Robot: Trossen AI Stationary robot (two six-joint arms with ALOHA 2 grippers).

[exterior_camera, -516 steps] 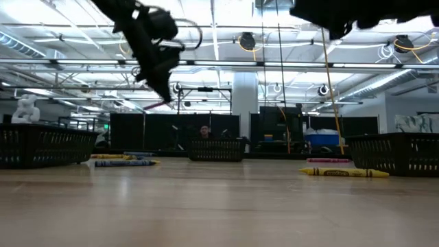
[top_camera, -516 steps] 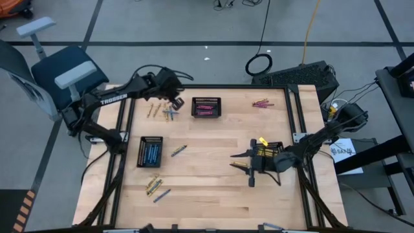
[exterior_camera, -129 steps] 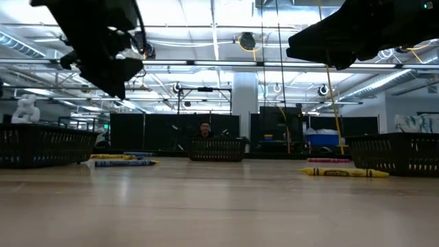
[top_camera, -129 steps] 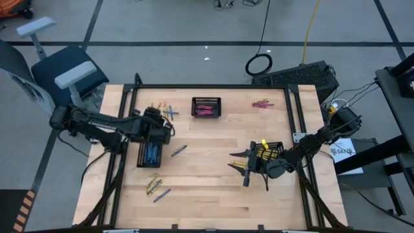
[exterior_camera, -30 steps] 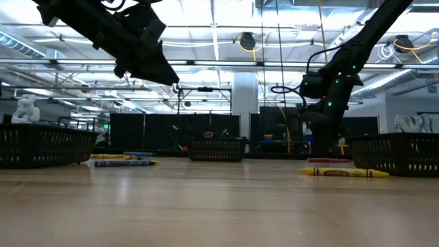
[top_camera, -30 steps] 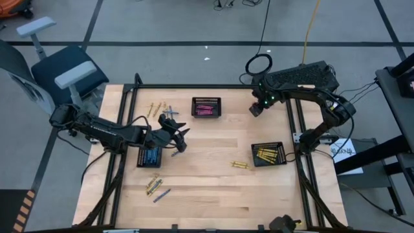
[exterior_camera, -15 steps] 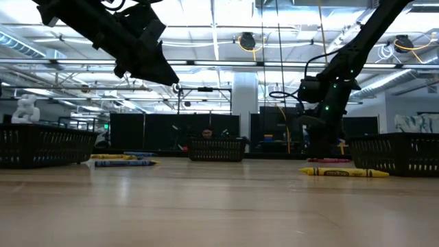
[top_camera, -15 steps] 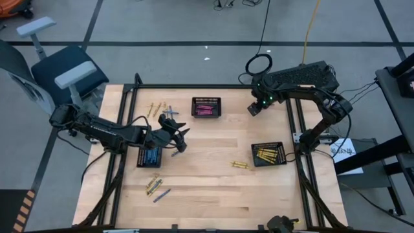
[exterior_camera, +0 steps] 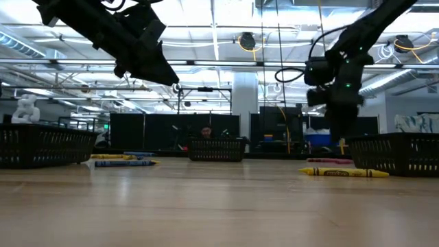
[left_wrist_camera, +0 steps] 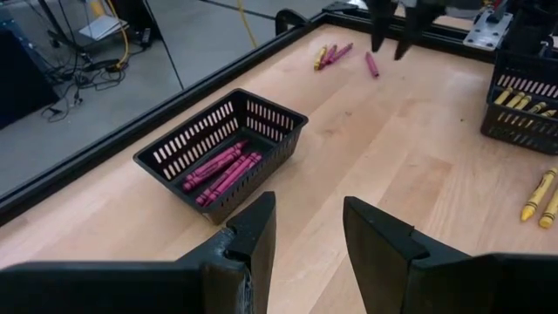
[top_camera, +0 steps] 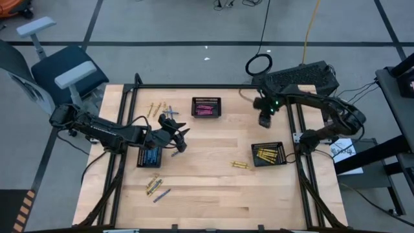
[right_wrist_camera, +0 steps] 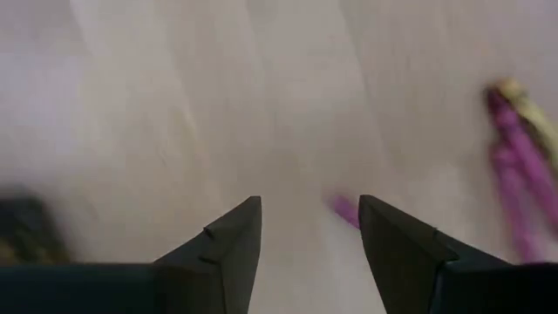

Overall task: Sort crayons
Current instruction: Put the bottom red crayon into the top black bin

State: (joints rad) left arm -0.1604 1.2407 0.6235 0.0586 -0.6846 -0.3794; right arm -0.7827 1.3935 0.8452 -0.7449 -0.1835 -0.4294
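Three baskets: black mesh, all on the wooden table (top_camera: 207, 194). Far-centre basket (top_camera: 206, 107) holds pink crayons (left_wrist_camera: 222, 170); left basket (top_camera: 150, 156) holds blue crayons, partly covered by the left arm; right basket (top_camera: 269, 154) holds yellow crayons (top_camera: 266, 155).
Left gripper (top_camera: 180, 138): raised above the table just beside the left basket, on its inner side. Fingers (left_wrist_camera: 253, 235) parted with a moderate gap, nothing between them. Wrist view looks across at the far-centre basket.
Right gripper (top_camera: 264, 120): at the far right of the table, pointing down over the loose pink crayons there. Fingers (right_wrist_camera: 231, 240) part open, nothing held; a pink crayon (right_wrist_camera: 346, 210) lies on the wood between the fingertips, apart from them.
Loose pink crayons, far right (left_wrist_camera: 336, 55): small cluster near the table's far edge, one yellow crayon among them; a single pink one (left_wrist_camera: 372, 64) lies just beside the cluster.
Loose yellow and blue crayons, far left (top_camera: 162, 110): scattered between the far edge and the left gripper.
Loose crayons, near left (top_camera: 155, 188): yellow pair with one blue beside it, on the near side of the left basket.
Loose yellow crayons, centre right (top_camera: 240, 166): two, just beside the right basket.
Low view: yellow crayon (exterior_camera: 343, 173) flat on the wood in front of the right basket, pink one behind it.
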